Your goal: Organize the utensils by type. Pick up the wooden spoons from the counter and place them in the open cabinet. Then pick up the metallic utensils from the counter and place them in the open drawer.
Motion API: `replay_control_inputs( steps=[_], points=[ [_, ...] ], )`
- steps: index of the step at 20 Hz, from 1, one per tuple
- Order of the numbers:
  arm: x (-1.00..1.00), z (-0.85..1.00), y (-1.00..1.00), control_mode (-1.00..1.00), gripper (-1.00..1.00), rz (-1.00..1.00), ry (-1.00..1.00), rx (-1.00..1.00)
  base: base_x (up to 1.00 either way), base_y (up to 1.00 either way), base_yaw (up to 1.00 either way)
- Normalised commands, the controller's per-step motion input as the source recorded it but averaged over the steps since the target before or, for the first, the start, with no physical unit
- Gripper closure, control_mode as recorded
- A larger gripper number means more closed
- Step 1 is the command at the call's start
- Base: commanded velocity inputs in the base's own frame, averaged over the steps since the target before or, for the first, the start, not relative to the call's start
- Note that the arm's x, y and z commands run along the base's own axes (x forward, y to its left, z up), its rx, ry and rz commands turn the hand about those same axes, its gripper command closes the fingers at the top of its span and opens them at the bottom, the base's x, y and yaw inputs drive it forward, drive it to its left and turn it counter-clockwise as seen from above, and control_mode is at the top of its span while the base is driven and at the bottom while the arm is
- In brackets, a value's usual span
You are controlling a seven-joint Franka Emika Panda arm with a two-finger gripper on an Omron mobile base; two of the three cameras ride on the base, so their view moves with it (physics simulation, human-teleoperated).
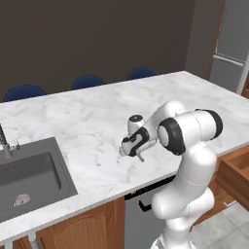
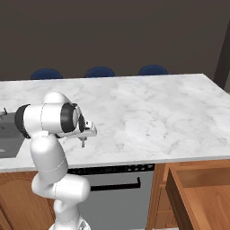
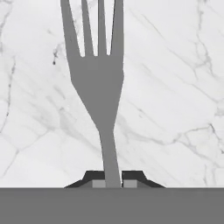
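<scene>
Fork [image 3: 98,87] pinched in end effector [image 3: 113,178] above counter [image 3: 175,87] near front edge.

The fork [image 3: 99,83] runs off the top of the hand view, so its tine tips are cut away, and the end of its handle disappears between the gripper [image 3: 113,178] tips. From the base cameras the fork is only a tiny grey stub under the hand [image 2: 82,143], too small to make out. The sink [image 1: 29,175] is cropped by the left edge, its tap mostly gone. The drawer [image 2: 202,193] is cut off at the lower right corner. The chairs [image 2: 100,72] hide behind the counter [image 2: 148,112], only their tops showing.
</scene>
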Motion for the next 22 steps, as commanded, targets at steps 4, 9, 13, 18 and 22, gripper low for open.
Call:
replay_control_inputs(
  steps=[4,9,13,18,22],
  points=[
    [-0.28,0.66,-0.41,-1.0,1.0,0.0,-0.09,0.2,0.0,0.0,0.0],
    [-0.08,1.0,-0.46,-1.0,1.0,-0.02,-0.05,0.16,0.0,0.0,0.0],
    [0.0,1.0,-0.43,-1.0,1.0,-0.03,-0.01,0.13,0.0,0.0,0.0],
    [-0.02,1.0,-0.28,-1.0,1.0,-0.06,-0.03,0.04,0.0,0.0,0.0],
    [-0.14,1.0,-0.06,-1.0,1.0,-0.07,-0.01,-0.06,0.0,0.0,0.0]
  ],
)
